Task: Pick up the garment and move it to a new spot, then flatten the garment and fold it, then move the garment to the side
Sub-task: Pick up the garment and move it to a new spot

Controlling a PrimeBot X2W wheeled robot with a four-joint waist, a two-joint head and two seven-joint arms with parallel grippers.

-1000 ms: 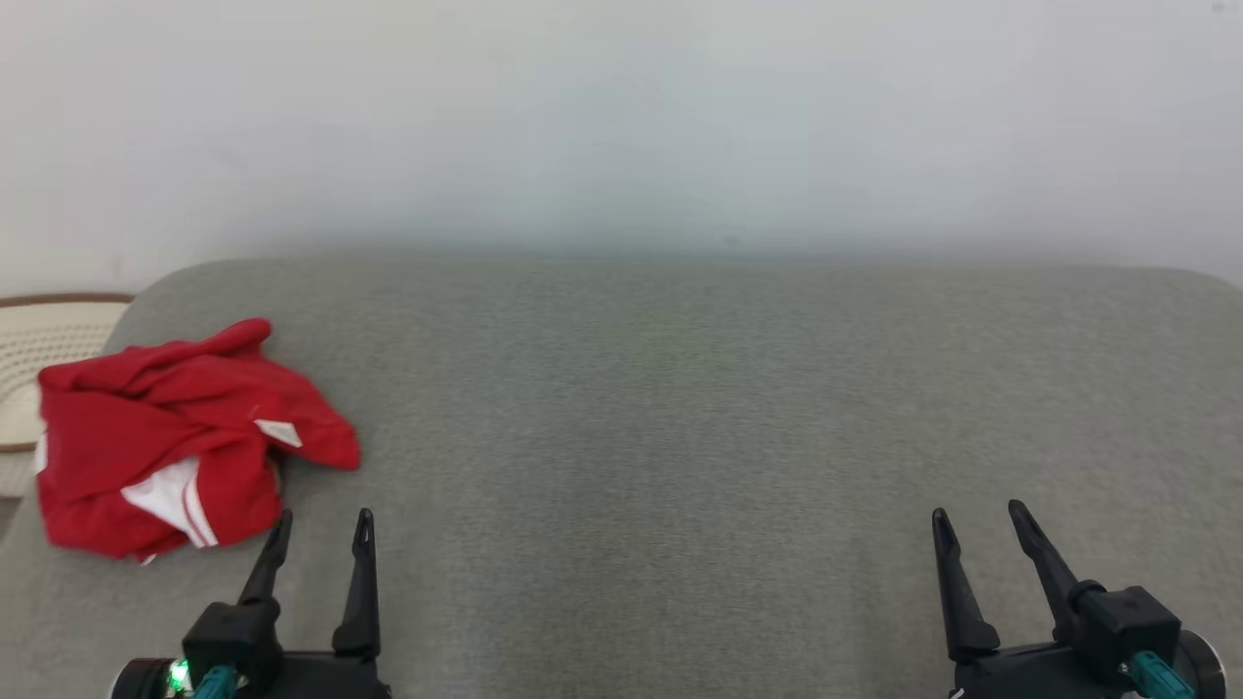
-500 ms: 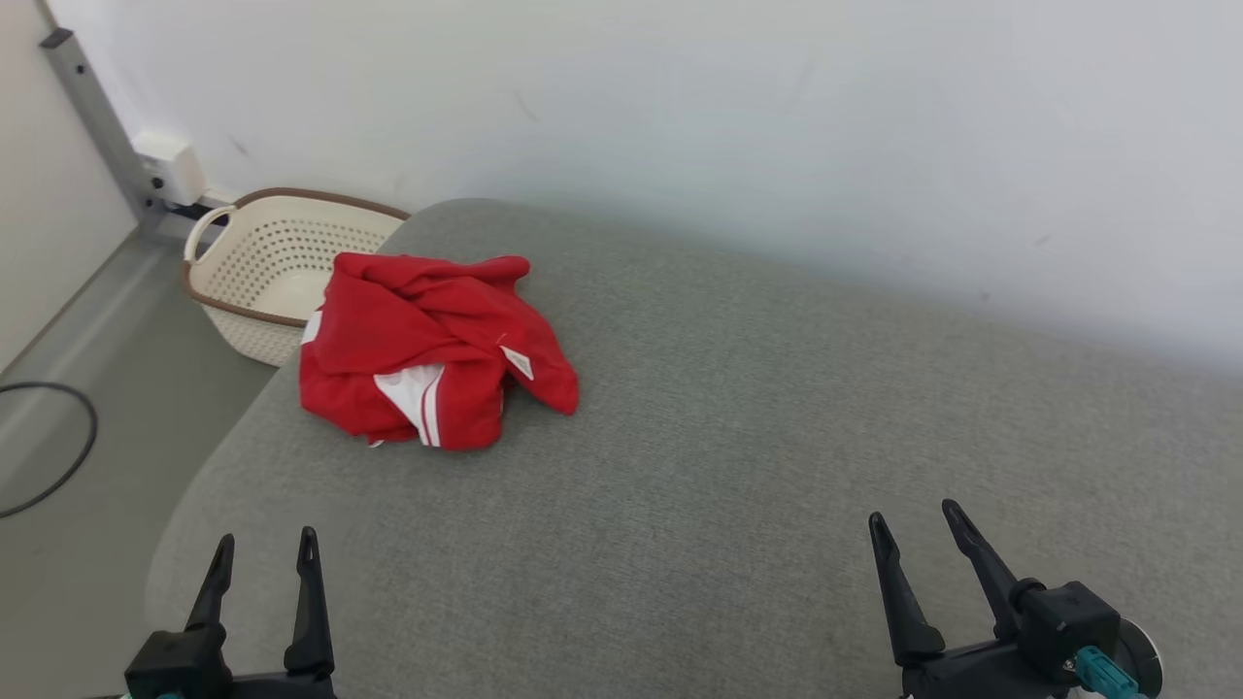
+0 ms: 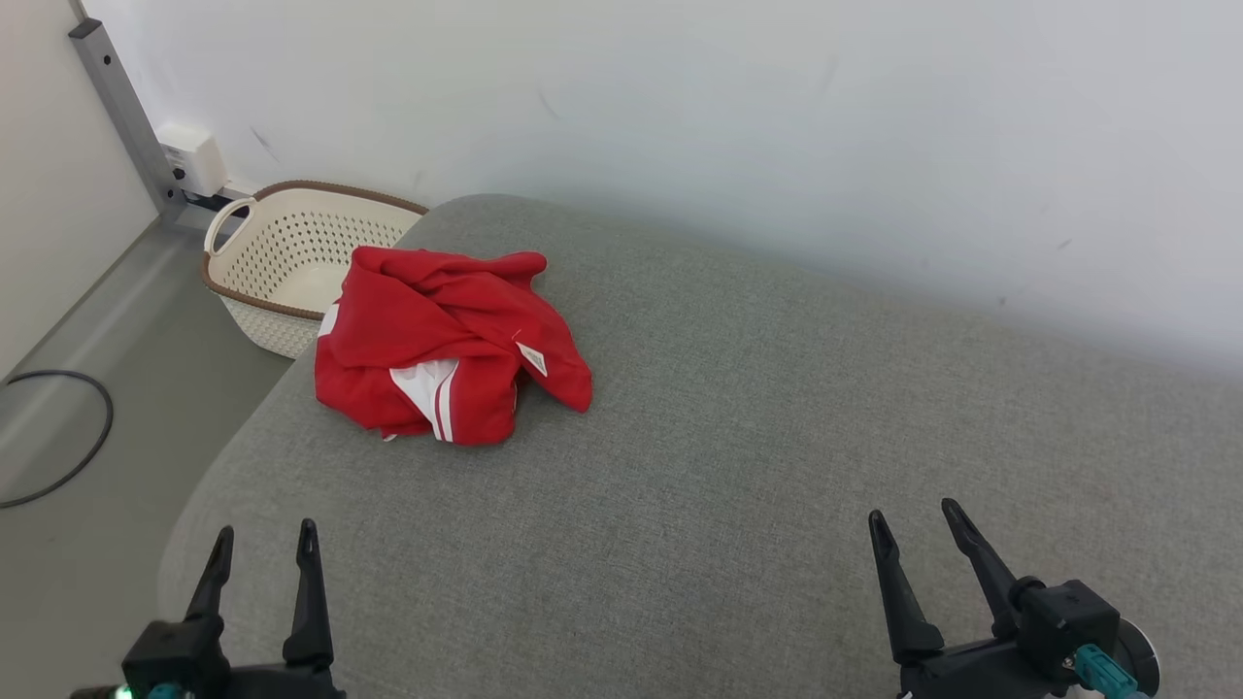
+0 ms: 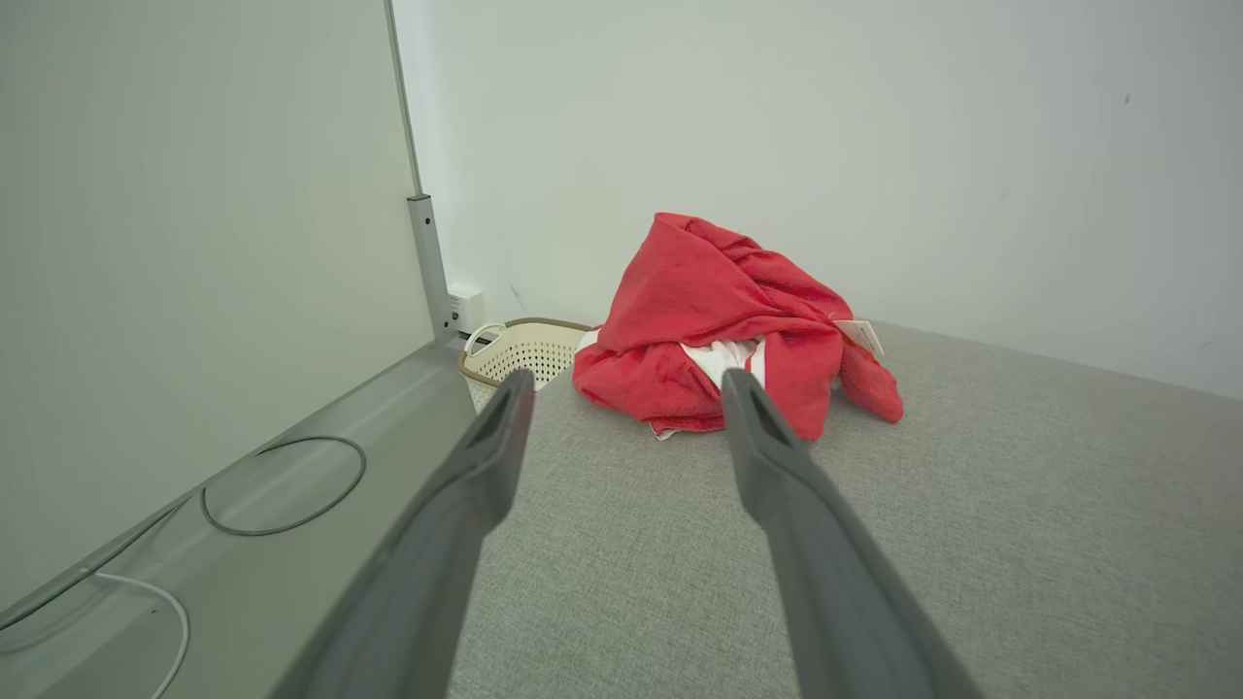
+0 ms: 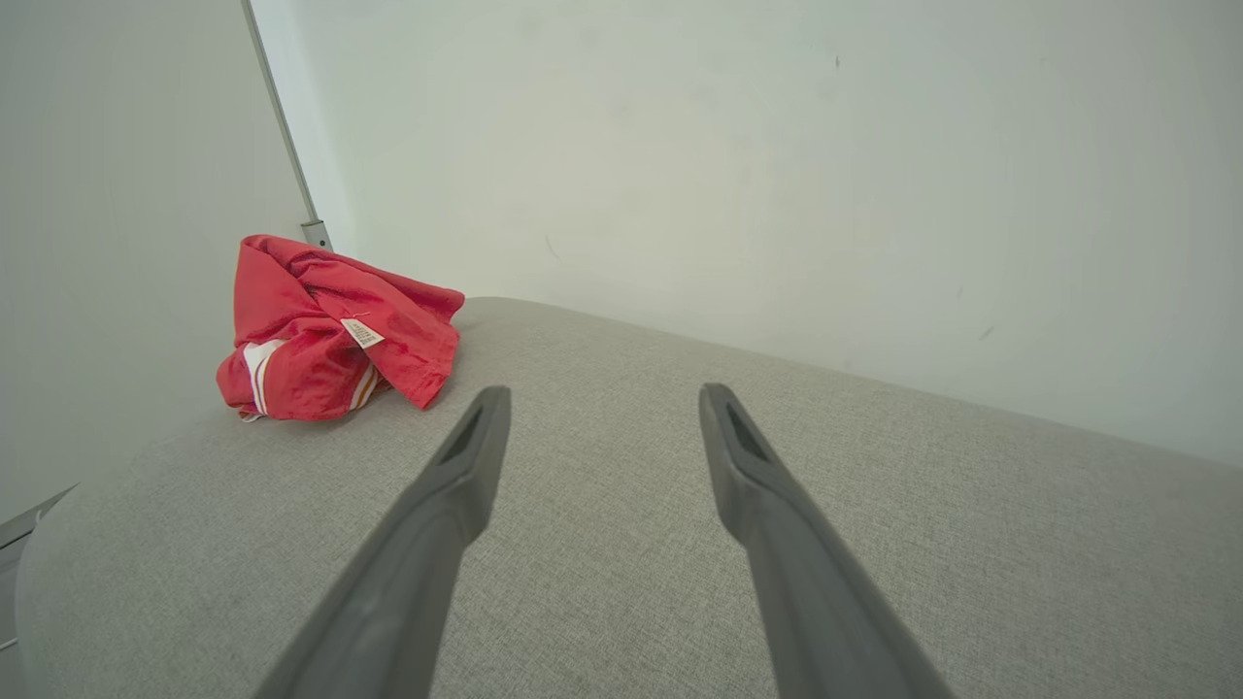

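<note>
A crumpled red garment (image 3: 442, 345) with white panels and stripes lies in a heap at the far left corner of the grey cushioned surface (image 3: 738, 466). In the left wrist view the garment (image 4: 723, 325) sits ahead, beyond the fingertips; from the right wrist the garment (image 5: 330, 335) is far off to the upper left. My left gripper (image 3: 267, 539) hovers open near the surface's front left edge, well short of the heap. Open as well, my right gripper (image 3: 915, 519) is at the front right with nothing between its fingers.
A cream perforated laundry basket (image 3: 291, 257) with a brown rim stands on the floor just behind the garment, off the left end. A black cable (image 3: 68, 442) loops on the grey floor at left. White walls close the back and left.
The head camera has turned left, so the garment now sits further in from the edge, and the basket and floor show. Both grippers stay open and low.
</note>
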